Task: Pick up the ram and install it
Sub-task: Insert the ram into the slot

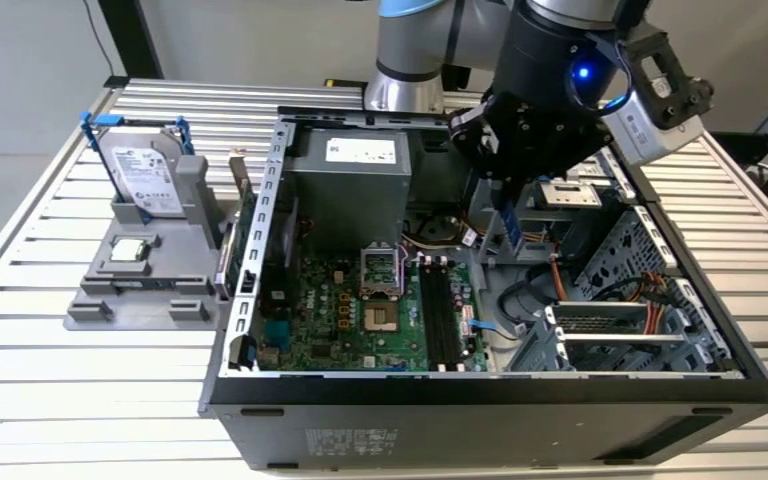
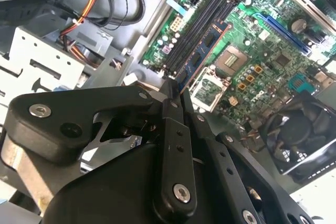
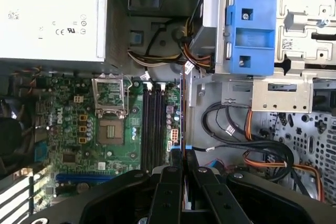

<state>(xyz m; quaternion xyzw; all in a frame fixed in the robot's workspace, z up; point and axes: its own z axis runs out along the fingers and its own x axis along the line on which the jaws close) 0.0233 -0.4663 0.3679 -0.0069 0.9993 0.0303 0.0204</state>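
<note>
My gripper (image 1: 508,186) hangs over the open computer case (image 1: 244,300) and is shut on the ram (image 1: 504,222). The ram is a narrow blue-green board that points down toward the motherboard (image 1: 344,320). In the second wrist view the ram (image 2: 203,50) sticks out from between the closed fingertips (image 2: 175,94), lying just beside the long black memory slots (image 2: 195,27). In the first wrist view I see the ram (image 3: 181,108) edge-on as a thin line ahead of the gripper (image 3: 182,153). It is a little to the side of the slots (image 3: 154,124), near the case's inner metal wall.
A grey power supply (image 1: 344,165) fills the case's far end. The CPU socket (image 1: 377,280) sits beside the slots. A blue drive bracket (image 3: 252,30) and loose cables (image 3: 252,148) crowd the drive bay side. A fan (image 2: 299,135) is nearby. Outside the case, a hard drive (image 1: 144,178) stands on a grey holder.
</note>
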